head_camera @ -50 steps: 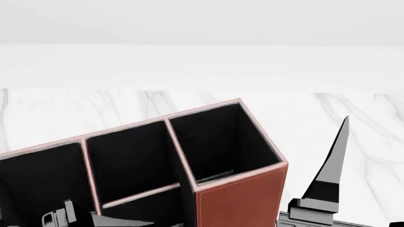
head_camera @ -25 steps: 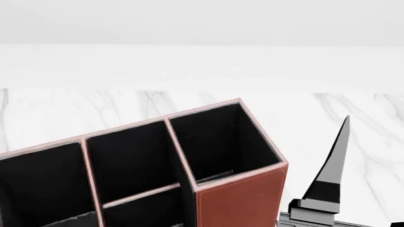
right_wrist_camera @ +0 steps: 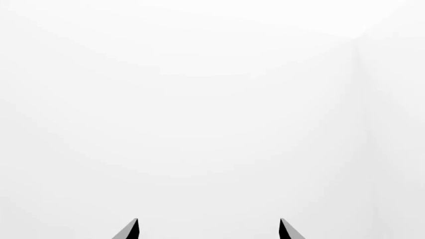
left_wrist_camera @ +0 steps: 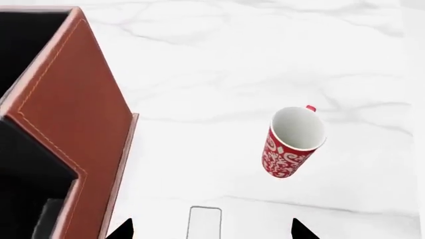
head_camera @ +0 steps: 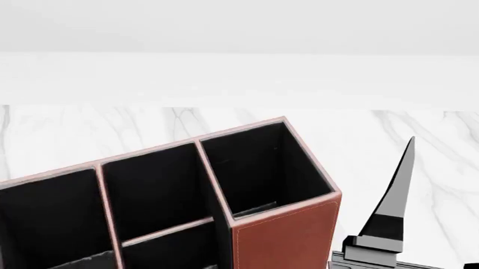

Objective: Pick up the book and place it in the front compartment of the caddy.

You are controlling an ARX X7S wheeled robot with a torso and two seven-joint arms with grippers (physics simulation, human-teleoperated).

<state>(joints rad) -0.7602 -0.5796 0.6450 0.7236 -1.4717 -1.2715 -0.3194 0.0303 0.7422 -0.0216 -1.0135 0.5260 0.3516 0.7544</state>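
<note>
The reddish-brown caddy (head_camera: 288, 235) with black-lined compartments fills the lower left of the head view. Its leather side also shows in the left wrist view (left_wrist_camera: 73, 114). The black book's white top edge shows at the bottom of the left wrist view. My left gripper (left_wrist_camera: 212, 230) is open and empty, over white marble beside the caddy's outer wall, and is out of the head view. My right gripper (right_wrist_camera: 208, 229) is open and empty and faces only blank white. One of its fingers (head_camera: 391, 207) points upward to the right of the caddy's tall end.
A red-and-white patterned mug (left_wrist_camera: 291, 144) stands on the marble table (left_wrist_camera: 219, 64), apart from the caddy. The marble table (head_camera: 389, 129) runs back to a plain white wall behind the caddy.
Parts of the left gripper that showed at the bottom left of the head view have dropped out of that view. The right finger and the caddy have not moved.
</note>
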